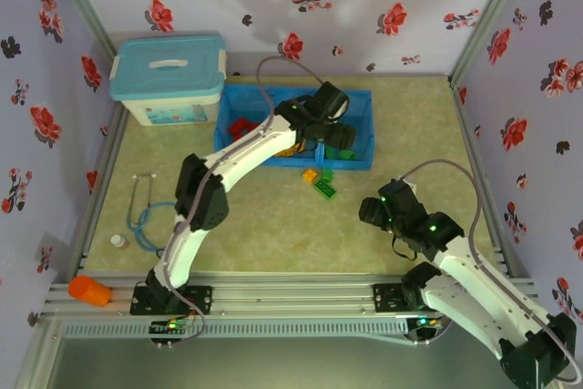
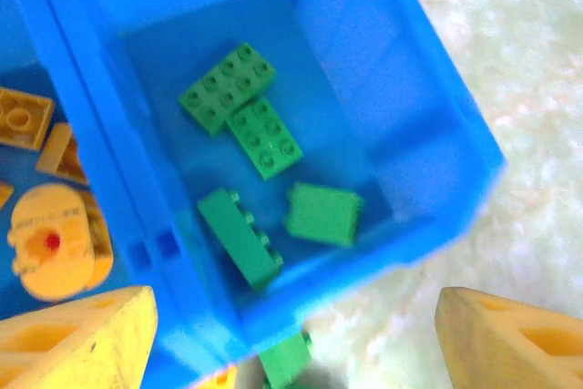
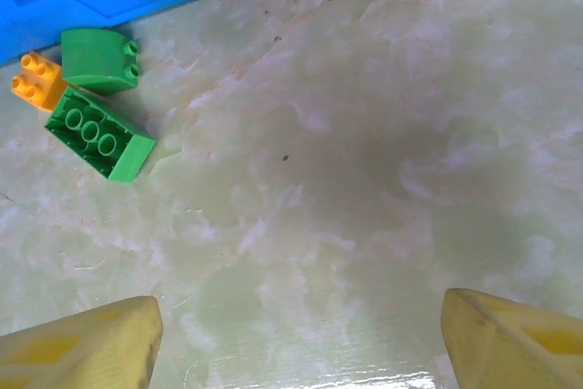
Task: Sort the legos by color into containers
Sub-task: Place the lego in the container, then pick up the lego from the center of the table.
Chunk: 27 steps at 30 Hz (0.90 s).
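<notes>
Your left gripper [image 2: 291,302] is hanging wide open and empty over the blue tray's [image 2: 428,134] end compartment, where four green legos [image 2: 264,137] are lying. Your right gripper [image 3: 301,305] is gaping empty above the table [image 3: 383,161]. Two green bricks [image 3: 96,132] and an orange brick [image 3: 35,79] are sitting just outside the tray.

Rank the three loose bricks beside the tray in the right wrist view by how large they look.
1. upturned green brick
2. curved green brick
3. orange brick
All three lie about equally near the camera, so the order looks reliable.
</notes>
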Available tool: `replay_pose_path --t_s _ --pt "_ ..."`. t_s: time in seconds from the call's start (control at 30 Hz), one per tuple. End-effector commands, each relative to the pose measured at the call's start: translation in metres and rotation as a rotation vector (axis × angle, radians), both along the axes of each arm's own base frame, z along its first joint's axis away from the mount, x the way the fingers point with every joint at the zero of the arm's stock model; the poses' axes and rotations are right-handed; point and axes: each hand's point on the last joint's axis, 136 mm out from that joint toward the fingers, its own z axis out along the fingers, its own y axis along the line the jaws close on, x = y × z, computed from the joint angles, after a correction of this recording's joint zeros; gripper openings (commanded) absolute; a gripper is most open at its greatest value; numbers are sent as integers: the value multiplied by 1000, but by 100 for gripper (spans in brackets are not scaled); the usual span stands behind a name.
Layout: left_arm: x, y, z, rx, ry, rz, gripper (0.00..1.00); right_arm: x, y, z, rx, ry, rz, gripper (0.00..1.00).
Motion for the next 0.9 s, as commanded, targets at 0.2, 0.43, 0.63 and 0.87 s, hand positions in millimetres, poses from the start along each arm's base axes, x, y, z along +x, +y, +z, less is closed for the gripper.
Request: replay_pose_path --t_s 0.2,0.43,0.63,0.87 --pt "-55 63 80 -181 -136 33 80 20 39 13 -10 -2 155 81" --pt "-99 129 48 -172 -104 119 80 38 69 10 -66 26 304 79" --pt "-135 174 25 -183 -69 186 80 60 90 3 -99 32 377 77" --pt "-168 219 -3 -173 -40 261 79 78 113 -19 -134 111 450 75"
